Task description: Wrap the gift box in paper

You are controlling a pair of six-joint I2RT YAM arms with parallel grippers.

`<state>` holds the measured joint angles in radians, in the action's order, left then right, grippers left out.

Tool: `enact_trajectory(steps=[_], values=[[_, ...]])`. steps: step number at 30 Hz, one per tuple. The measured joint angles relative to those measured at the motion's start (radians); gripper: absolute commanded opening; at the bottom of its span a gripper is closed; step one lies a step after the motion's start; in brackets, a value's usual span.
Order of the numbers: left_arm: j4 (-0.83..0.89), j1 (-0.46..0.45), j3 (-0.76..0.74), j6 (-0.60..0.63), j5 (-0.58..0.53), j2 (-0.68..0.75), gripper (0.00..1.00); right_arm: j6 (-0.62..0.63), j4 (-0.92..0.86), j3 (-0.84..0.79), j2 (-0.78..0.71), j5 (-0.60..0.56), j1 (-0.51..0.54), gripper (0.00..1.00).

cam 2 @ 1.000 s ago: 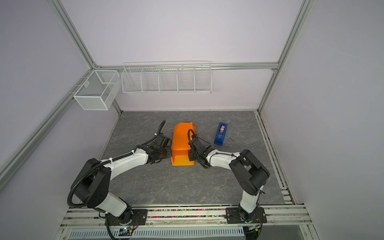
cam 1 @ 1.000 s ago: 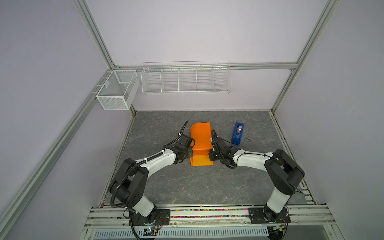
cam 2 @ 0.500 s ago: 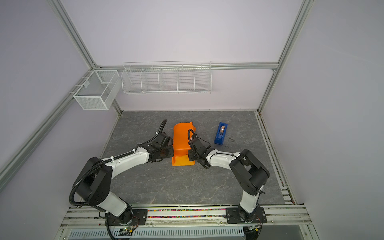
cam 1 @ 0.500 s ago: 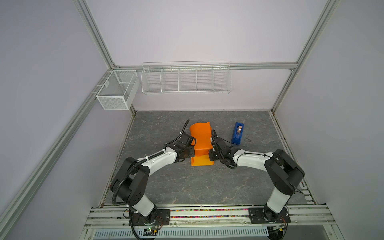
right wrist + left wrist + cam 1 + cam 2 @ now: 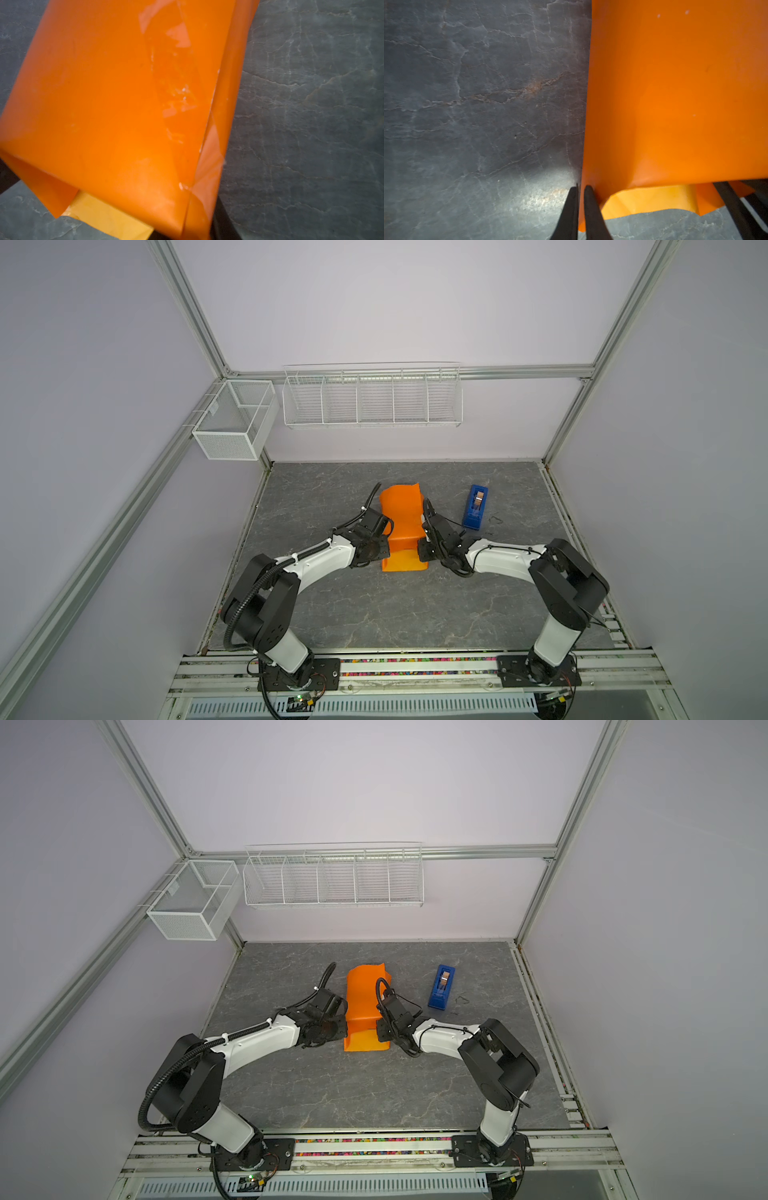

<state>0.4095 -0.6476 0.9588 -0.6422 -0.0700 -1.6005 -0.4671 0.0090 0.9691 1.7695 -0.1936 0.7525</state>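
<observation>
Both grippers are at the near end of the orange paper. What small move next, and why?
Probably draw the left gripper inward, folding its corner across the opening. The paper already forms a tube, its near end gapes with the pale underside showing, and that gripper pinches the end's edge; the right gripper sits opposite.

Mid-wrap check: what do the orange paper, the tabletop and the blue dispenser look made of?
Orange paper: thin sheet, smooth and slightly glossy outside, paler yellow underside; it creases sharply. A clear shiny strip on it looks like tape. Tabletop: matte dark grey with pale veins, stone or stone-print, cannot tell. Blue dispenser: likely moulded plastic, uniform bright colour.
</observation>
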Motion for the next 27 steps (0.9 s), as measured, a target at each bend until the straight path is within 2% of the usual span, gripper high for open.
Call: enact_trajectory(steps=[14,27], values=[[-0.088,0.0,-0.01,-0.031,0.11,-0.041,0.1,0.0,0.0,0.0,0.0,0.0,0.0,0.23],[-0.159,0.0,-0.03,-0.05,0.131,-0.071,0.1,0.0,0.001,0.0,0.0,0.0,0.0,0.22]])
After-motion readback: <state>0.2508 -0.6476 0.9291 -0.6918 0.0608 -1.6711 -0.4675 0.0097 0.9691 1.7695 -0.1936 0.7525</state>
